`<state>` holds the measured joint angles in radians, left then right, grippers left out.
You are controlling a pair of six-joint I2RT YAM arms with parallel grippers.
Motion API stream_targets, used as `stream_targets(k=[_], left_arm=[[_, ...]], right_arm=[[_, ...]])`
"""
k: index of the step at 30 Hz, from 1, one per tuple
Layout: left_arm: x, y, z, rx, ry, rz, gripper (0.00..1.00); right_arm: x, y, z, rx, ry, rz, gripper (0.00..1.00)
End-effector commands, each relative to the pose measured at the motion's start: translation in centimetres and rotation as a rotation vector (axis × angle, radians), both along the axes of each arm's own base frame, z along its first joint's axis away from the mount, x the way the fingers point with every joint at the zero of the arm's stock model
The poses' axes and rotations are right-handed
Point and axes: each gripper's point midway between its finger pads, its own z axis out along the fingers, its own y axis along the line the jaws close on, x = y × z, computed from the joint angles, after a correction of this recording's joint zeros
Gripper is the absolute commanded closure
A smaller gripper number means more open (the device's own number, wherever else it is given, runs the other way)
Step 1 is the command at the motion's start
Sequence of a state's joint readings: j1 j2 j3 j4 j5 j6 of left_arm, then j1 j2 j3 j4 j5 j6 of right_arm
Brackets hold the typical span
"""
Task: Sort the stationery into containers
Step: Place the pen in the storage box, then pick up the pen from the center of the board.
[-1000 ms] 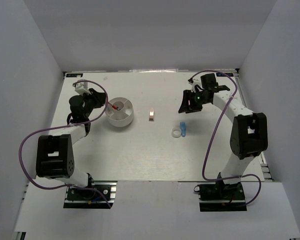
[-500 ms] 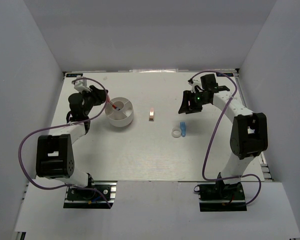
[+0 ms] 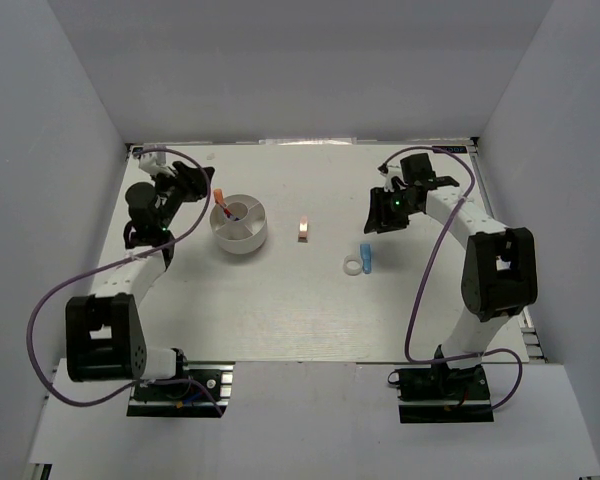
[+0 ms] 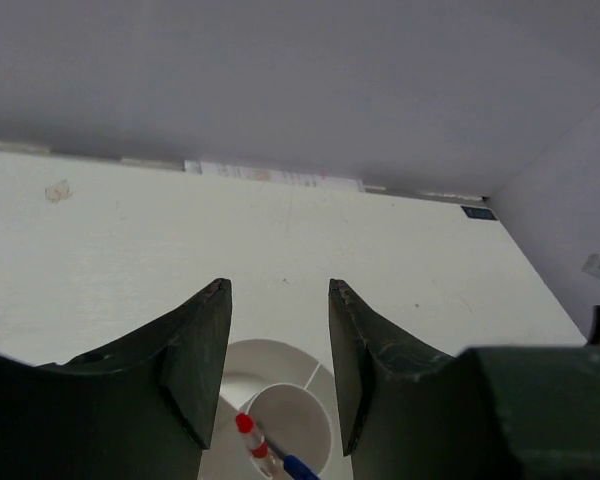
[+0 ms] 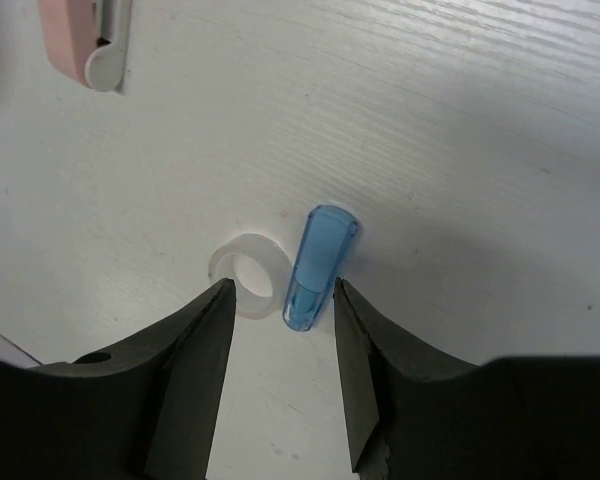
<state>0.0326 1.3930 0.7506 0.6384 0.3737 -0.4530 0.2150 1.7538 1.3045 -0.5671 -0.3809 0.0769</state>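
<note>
While your right gripper (image 5: pixel 280 300) hung open and empty just above the light-blue cap (image 5: pixel 320 268), lying on the table (image 3: pixel 280 310) just beside the white ring (image 5: pixel 246 283), your left gripper (image 4: pixel 278 320) stood open and empty over the tub (image 3: pixel 242 243). The cap looked light, stiff and slick; pinching across its narrow sides at mid-length seemed best.

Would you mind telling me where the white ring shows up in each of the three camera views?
Top external: the ring lies right of centre, a little below the middle.
Left wrist: not in it.
Right wrist: the ring sits left of centre, just below the middle.
Shared landmark: the blue cap beside the ring, also seen in the right wrist view.
</note>
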Motion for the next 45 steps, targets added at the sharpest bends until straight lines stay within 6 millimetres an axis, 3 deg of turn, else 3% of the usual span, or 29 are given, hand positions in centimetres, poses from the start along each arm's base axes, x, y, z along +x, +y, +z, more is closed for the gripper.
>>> stream_targets(k=[1, 6, 12, 15, 21, 27, 30, 31, 34, 36, 39, 40, 42, 43, 45], left_arm=[[-2.0, -0.8, 6.2, 0.025, -0.146, -0.046, 0.46], [-4.5, -1.5, 8.1, 0.113, -0.21, -0.093, 0.46], [-7.1, -2.3, 7.7, 0.205, -0.236, -0.139, 0.42], [-7.9, -2.1, 7.4, 0.213, -0.235, -0.131, 0.42], [-8.5, -2.0, 7.6, 0.217, -0.246, -0.122, 0.42], [-9.0, -2.2, 8.1, 0.237, -0.271, -0.133, 0.42], [-9.4, -2.6, 8.2, 0.254, -0.289, -0.164, 0.42], [-9.7, -3.1, 8.2, 0.267, -0.303, -0.194, 0.42], [-10.3, -4.0, 8.5, 0.32, -0.349, -0.266, 0.43], [-11.9, -6.1, 8.5, 0.375, -0.408, -0.418, 0.43], [-14.2, -8.6, 7.6, 0.501, -0.508, -0.635, 0.43], [-14.3, -9.0, 8.0, 0.568, -0.57, -0.661, 0.43], [-14.8, -9.9, 6.7, 0.598, -0.553, -0.758, 0.44], [-14.8, -10.6, 7.7, 0.687, -0.655, -0.783, 0.44], [-15.5, -11.7, 5.7, 0.718, -0.621, -0.887, 0.45]], right_arm=[[0.4, -1.0, 0.4, -0.073, -0.061, -0.014, 0.5], [-0.6, -1.2, -1.5, -0.153, -0.01, -0.055, 0.51], [-1.7, -0.3, -3.9, -0.223, 0.028, -0.062, 0.49], [-1.9, 0.3, -4.8, -0.249, 0.042, -0.07, 0.43], [-1.6, 0.2, -6.7, -0.329, 0.048, -0.076, 0.42], [-1.7, -0.1, -8.3, -0.382, 0.06, -0.073, 0.52], [-1.8, 0.4, -8.4, -0.376, 0.06, -0.061, 0.64], [-1.8, 0.6, -8.2, -0.367, 0.058, -0.055, 0.75], [-1.6, 1.7, -6.8, -0.301, 0.048, -0.03, 0.92], [-1.5, 2.8, -4.8, -0.23, 0.042, -0.003, 1.0], [-1.3, 4.4, -1.7, -0.147, 0.013, 0.051, 1.0], [-0.5, 5.0, 0.0, -0.121, -0.021, 0.059, 1.0], [-0.1, 5.5, 1.9, -0.092, -0.049, 0.072, 1.0], [0.1, 6.3, 3.2, -0.053, -0.067, 0.09, 1.0], [-0.3, 7.2, 4.2, -0.005, -0.06, 0.113, 1.0]])
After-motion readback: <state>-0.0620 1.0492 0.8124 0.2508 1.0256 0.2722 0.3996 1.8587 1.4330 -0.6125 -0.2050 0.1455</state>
